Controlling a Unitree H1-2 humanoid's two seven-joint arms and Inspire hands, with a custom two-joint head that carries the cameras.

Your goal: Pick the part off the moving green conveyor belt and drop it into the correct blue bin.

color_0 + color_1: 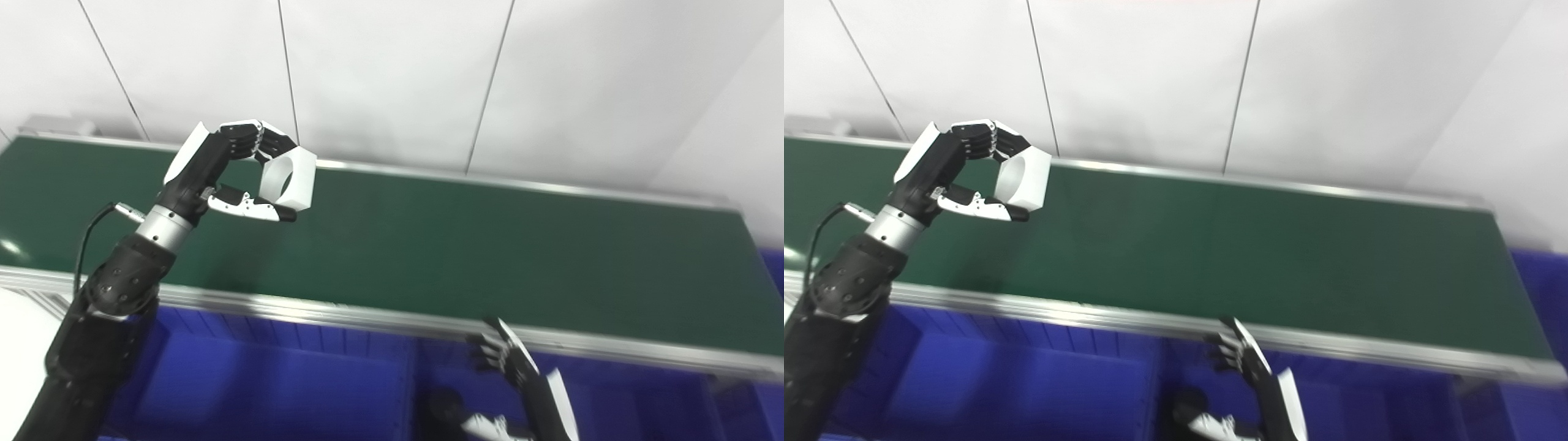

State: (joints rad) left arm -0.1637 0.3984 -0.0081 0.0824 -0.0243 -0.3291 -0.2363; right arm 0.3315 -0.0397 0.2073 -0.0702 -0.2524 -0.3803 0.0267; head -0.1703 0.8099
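Spanning white panelled wall (392,73), green conveyor belt (490,257), blue bins (275,380) below

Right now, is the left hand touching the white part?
Touching: the left eye view shows the left hand pinching the white part between fingers and thumb.

No readable text or labels anywhere.

— What do I have?
— A white, ring-shaped part (288,179), square outside with a round bore, pinched in my left hand (236,168) above the green conveyor belt (465,257).
— And the blue bins (263,380)?
— Below the belt's near rail.
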